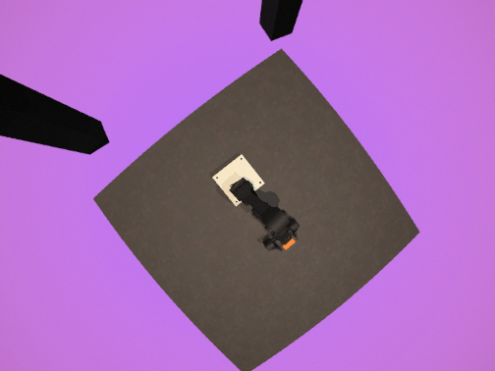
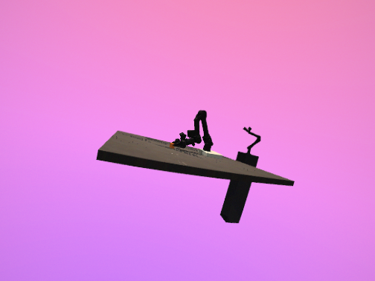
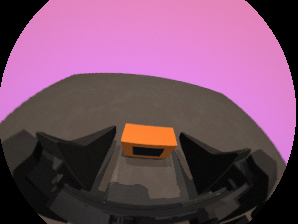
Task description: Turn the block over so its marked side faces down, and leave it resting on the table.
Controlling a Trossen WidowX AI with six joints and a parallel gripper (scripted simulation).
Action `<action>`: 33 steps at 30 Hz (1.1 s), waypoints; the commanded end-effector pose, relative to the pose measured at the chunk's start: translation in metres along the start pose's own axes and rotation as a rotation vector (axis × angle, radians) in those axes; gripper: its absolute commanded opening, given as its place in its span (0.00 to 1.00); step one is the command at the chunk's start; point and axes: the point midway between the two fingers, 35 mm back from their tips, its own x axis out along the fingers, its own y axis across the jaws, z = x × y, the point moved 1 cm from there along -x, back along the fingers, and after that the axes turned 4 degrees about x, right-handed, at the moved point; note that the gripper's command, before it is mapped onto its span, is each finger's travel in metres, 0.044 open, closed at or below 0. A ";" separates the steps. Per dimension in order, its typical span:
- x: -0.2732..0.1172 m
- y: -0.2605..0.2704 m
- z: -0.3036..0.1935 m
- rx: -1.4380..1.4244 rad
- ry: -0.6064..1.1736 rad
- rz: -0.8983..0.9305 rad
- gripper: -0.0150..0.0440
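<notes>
While my jaws stand spread to nearly their full width, gripping nothing, the orange block (image 3: 149, 141) sits on the table (image 3: 87, 99) between the two dark fingers, apart from both. My wrist view shows a dark panel on the block's near face; the top view gives only an orange sliver at the gripper (image 1: 287, 241). From outside, the arm (image 2: 201, 128) folds low over the tabletop.
</notes>
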 end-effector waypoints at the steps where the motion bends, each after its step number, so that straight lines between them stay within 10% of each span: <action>1: 0.000 0.000 0.000 0.004 0.000 -0.002 1.00; 33: 0.020 0.001 0.013 -0.010 0.222 -0.020 1.00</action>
